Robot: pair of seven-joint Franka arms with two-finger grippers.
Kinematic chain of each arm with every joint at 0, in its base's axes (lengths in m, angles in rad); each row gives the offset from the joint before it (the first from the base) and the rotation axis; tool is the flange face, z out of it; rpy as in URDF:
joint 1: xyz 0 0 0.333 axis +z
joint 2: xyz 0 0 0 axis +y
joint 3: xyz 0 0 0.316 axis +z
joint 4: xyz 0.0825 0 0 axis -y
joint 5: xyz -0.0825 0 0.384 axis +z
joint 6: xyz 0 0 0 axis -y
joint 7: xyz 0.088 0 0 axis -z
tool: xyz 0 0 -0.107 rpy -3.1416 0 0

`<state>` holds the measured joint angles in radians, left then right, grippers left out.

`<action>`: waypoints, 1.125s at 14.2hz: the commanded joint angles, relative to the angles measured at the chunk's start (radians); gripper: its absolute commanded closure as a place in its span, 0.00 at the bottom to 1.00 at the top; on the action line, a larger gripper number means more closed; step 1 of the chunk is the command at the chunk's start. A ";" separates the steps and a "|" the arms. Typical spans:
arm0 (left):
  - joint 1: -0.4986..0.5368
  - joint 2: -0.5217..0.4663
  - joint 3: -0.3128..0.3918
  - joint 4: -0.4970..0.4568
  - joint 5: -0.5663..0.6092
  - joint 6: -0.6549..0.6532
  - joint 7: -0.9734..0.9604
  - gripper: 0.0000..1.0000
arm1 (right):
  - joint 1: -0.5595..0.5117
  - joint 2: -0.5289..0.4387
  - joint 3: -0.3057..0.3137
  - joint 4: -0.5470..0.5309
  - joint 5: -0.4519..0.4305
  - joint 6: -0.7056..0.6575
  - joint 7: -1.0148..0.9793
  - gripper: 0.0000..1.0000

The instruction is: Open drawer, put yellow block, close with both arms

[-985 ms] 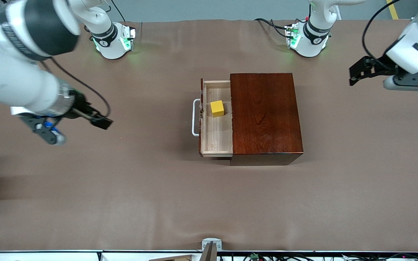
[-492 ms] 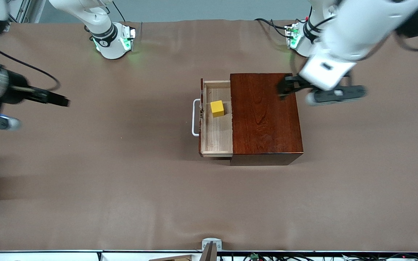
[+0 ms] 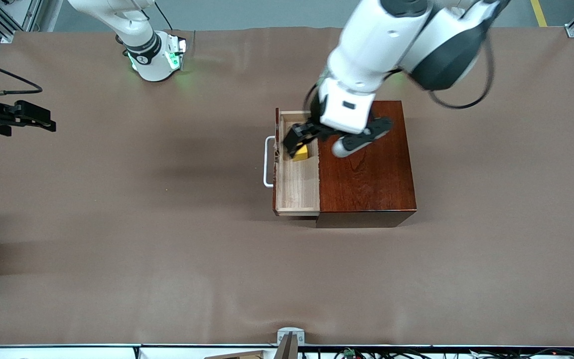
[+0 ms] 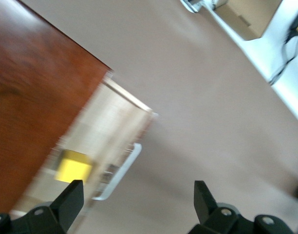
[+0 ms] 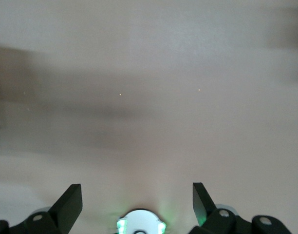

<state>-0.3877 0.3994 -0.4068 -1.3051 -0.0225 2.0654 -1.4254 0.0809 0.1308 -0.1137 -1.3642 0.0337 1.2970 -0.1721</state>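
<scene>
The dark mahogany box [image 3: 366,169] stands mid-table with its drawer [image 3: 297,187] pulled out toward the right arm's end, white handle [image 3: 267,167] in front. The yellow block [image 3: 302,153] lies in the drawer, partly hidden by my left gripper [image 3: 295,140], which hangs over it, open and empty. The left wrist view shows the block [image 4: 73,165], the drawer [image 4: 107,129], the handle [image 4: 121,173] and the open left gripper [image 4: 138,200]. My right gripper [image 3: 35,119] is open and empty over the table at the right arm's end; its wrist view shows the open gripper [image 5: 137,200] over bare cloth.
The brown cloth table [image 3: 167,249] spreads round the box. The right arm's green-lit base [image 3: 155,57] stands at the table's back edge and shows in the right wrist view [image 5: 141,225]. A metal fixture [image 3: 290,336] sits at the front edge. A cardboard box [image 4: 246,14] lies off the table.
My left arm swung in from its end of the table, across the box top, to over the drawer and block. My right gripper drew away toward the right arm's end.
</scene>
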 commanded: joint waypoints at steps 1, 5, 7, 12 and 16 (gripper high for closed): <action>-0.077 0.105 0.011 0.066 -0.014 0.155 -0.154 0.00 | -0.026 -0.144 0.023 -0.177 -0.026 0.033 -0.073 0.00; -0.313 0.214 0.179 0.066 -0.005 0.364 -0.334 0.00 | -0.035 -0.146 0.028 -0.115 -0.044 0.035 -0.076 0.00; -0.542 0.287 0.424 0.067 -0.004 0.442 -0.497 0.00 | -0.033 -0.146 0.028 -0.096 -0.046 0.031 -0.060 0.00; -0.798 0.432 0.666 0.059 0.019 0.437 -0.710 0.00 | -0.027 -0.146 0.032 -0.090 -0.044 0.030 -0.061 0.00; -0.797 0.460 0.668 0.049 0.087 0.254 -0.710 0.00 | -0.033 -0.146 0.028 -0.090 -0.032 0.034 -0.073 0.00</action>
<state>-1.1875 0.8461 0.2505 -1.2854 0.0243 2.3973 -2.1092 0.0608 -0.0075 -0.0964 -1.4566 0.0125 1.3272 -0.2314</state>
